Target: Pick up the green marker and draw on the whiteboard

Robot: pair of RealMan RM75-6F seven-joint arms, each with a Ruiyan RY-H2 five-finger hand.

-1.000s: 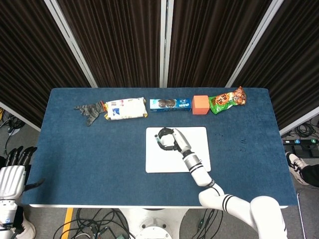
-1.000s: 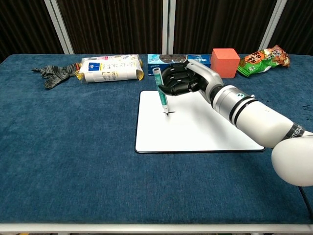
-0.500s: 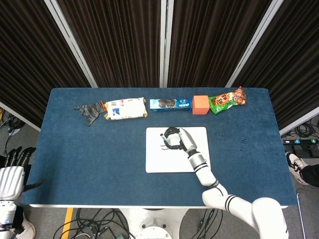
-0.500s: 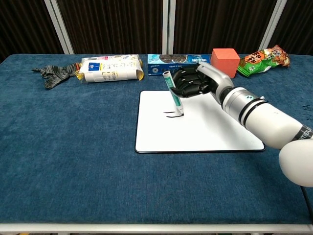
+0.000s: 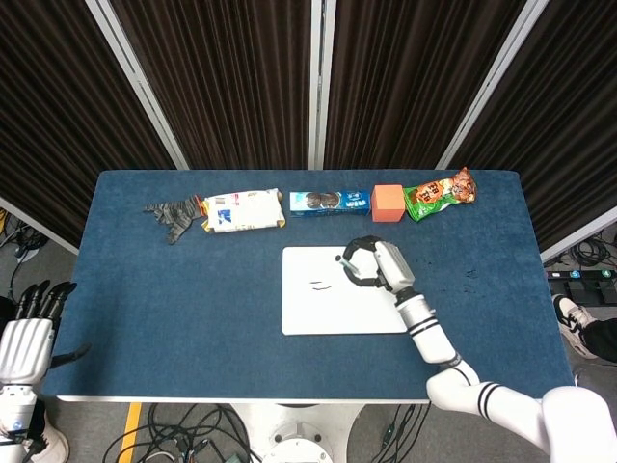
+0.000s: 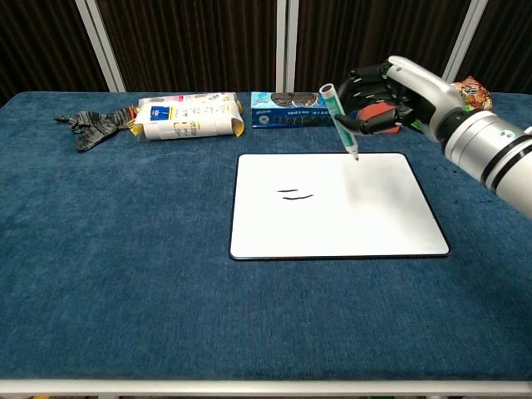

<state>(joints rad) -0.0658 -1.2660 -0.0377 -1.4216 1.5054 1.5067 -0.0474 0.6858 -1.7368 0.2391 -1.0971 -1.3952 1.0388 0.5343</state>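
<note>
The whiteboard [image 5: 318,313] [image 6: 332,224] lies flat on the blue table, and two short dark strokes [image 6: 295,195] mark its left half. My right hand [image 5: 378,265] [image 6: 401,93] grips the green marker [image 6: 340,120], lifted above the board's far right part, tip pointing down and clear of the surface. In the head view the marker is mostly hidden by the hand. My left hand [image 5: 29,323] hangs off the table's left edge, fingers spread, holding nothing.
Along the far edge lie a grey glove [image 6: 93,125], a white packet [image 6: 183,116], a blue cookie box [image 6: 287,108], an orange cube [image 5: 387,203] and a green snack bag [image 5: 439,191]. The table's front edge [image 6: 266,384] runs near the bottom.
My right hand has lifted the marker off the board and moved it right and away from me. Two strokes now lie where the tip was. The left hand has not moved.
</note>
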